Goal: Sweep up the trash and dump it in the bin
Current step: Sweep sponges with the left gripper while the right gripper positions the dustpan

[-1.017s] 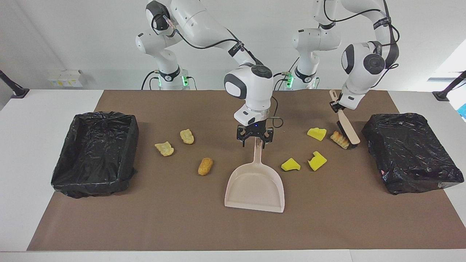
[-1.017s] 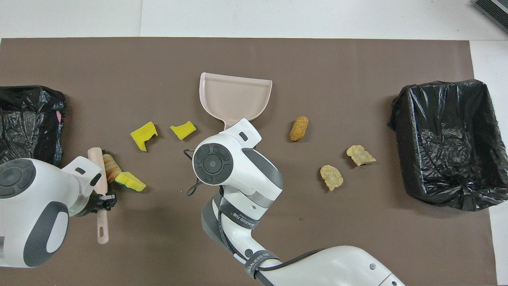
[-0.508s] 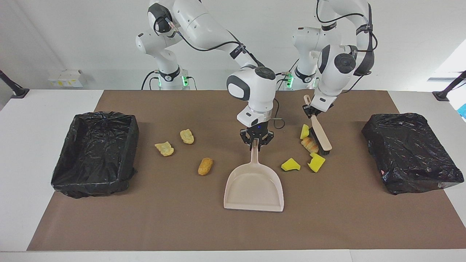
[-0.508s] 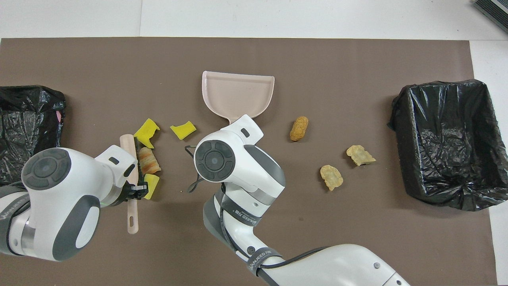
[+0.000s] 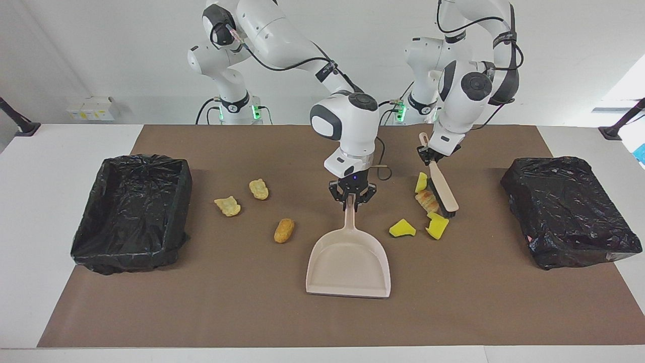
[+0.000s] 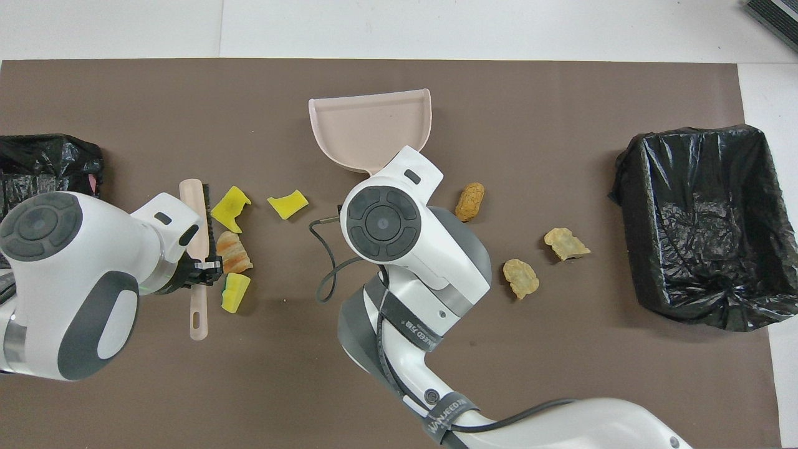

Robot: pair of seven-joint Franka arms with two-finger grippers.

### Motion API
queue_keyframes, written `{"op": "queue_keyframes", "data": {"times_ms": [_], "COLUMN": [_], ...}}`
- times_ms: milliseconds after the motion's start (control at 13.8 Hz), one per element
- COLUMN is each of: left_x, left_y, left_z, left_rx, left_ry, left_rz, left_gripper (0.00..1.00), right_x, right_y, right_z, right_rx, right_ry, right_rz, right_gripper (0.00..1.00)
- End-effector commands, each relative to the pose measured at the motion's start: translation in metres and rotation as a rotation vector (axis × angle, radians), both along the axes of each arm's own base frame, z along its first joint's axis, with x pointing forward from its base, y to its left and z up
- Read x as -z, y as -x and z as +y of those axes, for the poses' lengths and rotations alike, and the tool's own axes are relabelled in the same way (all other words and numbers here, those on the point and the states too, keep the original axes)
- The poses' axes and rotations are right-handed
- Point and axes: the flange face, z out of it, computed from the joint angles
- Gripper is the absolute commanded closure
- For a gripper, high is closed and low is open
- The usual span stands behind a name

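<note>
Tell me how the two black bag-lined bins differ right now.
The black bag-lined bin at the right arm's end shows an open, empty hollow; the black bag-lined bin at the left arm's end looks covered, its plastic stretched flat across the top. Both sit slightly skewed to the brown mat. Both are rectangular, glossy black, and straddle the mat's edges.

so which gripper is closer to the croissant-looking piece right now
Left. The left gripper holds the brush, whose bristles sit right beside the croissant-looking piece. The right gripper grips the dustpan handle, farther toward the table's middle.
</note>
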Motion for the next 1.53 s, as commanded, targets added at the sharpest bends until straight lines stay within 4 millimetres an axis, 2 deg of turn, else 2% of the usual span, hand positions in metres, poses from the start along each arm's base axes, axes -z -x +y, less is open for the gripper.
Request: {"op": "queue_keyframes", "data": {"times_ms": [0,145,363,508,726,799,944,1089,1235,1453], "left_x": [-0.001,0.009,0.028,0.037,0.044,0.047,0.055,0.060,0.063,0.076], "left_y": [-0.019,-0.028,-0.041,-0.043,-0.043,-0.040,-0.031,-0.022,-0.018,-0.017], "left_z": [0.038,0.051,0.069,0.082,0.101,0.100,0.093,0.082,0.069,0.034], "left_rx": [0.052,0.205,0.311,0.313,0.269,0.270,0.271,0.292,0.294,0.291], "left_ry": [0.013,0.029,0.036,0.038,0.047,0.048,0.050,0.052,0.050,0.040], "left_rz": [-0.002,-0.032,-0.052,-0.032,-0.020,-0.012,0.006,0.019,0.027,0.044], "left_gripper": [1.00,1.00,1.00,1.00,1.00,1.00,1.00,1.00,1.00,1.00], "right_x": [-0.037,-0.055,-0.060,-0.058,-0.047,-0.042,-0.036,-0.031,-0.017,0.004], "right_y": [0.029,0.041,0.048,0.046,0.028,0.021,0.016,0.013,0.009,-0.001], "right_z": [-0.023,-0.040,-0.046,-0.051,-0.083,-0.096,-0.104,-0.108,-0.106,-0.103], "right_rx": [-0.150,-0.253,-0.535,-0.727,-1.020,-1.113,-1.257,-1.286,-1.292,-1.333], "right_ry": [0.052,0.114,0.180,0.202,0.221,0.227,0.235,0.237,0.235,0.233], "right_rz": [0.086,0.139,0.178,0.191,0.226,0.241,0.235,0.223,0.220,0.196], "right_gripper": [1.00,1.00,1.00,1.00,1.00,1.00,1.00,1.00,1.00,1.00]}}
